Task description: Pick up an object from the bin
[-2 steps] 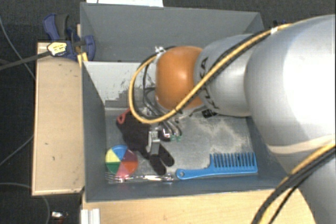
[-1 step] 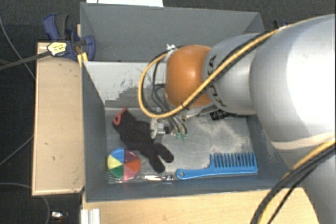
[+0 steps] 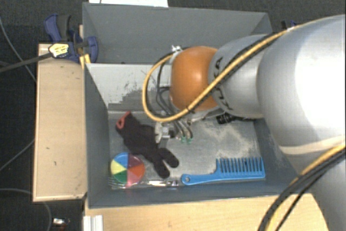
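Camera view: a black fabric glove (image 3: pixel 143 143) is seen lying on the left part of the grey metal bin's (image 3: pixel 178 35) floor, with the gripper (image 3: pixel 174 132) just at its upper right edge.
Whether the gripper is open or closed cannot be told, as it is largely hidden beneath the orange wrist cover (image 3: pixel 189 81). A small red piece (image 3: pixel 124 120) is seen at the glove's upper end, a multicoloured ball (image 3: pixel 128 169) just beside its lower left, and a blue plastic comb (image 3: pixel 230 170) along the bin's lower wall.
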Tool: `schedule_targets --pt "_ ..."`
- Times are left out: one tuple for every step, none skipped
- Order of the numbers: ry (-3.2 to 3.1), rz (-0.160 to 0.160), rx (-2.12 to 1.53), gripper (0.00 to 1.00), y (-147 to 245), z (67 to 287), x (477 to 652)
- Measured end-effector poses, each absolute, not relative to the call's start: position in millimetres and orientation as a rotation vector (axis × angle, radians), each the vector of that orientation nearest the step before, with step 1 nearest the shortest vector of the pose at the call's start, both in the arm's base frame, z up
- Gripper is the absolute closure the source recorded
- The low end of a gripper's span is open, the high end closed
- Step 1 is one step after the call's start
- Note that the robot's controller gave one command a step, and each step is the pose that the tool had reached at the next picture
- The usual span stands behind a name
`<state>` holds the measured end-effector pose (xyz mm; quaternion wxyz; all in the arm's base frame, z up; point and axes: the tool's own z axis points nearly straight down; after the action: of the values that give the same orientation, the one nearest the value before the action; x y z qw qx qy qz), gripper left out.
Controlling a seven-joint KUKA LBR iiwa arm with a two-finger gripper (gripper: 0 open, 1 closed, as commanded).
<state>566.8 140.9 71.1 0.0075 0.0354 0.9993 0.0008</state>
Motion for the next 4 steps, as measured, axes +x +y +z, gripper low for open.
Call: schedule_targets --pt "3.099 0.0 -0.399 1.0 128.0 87.6 564.1" --pt "3.018 -0.004 -0.795 1.0 135.8 119.1 572.7" --pt "2.922 -0.007 -1.109 1.0 127.8 149.3 562.2" --pt "2.747 -0.008 -1.487 1.0 162.8 183.0 549.9"
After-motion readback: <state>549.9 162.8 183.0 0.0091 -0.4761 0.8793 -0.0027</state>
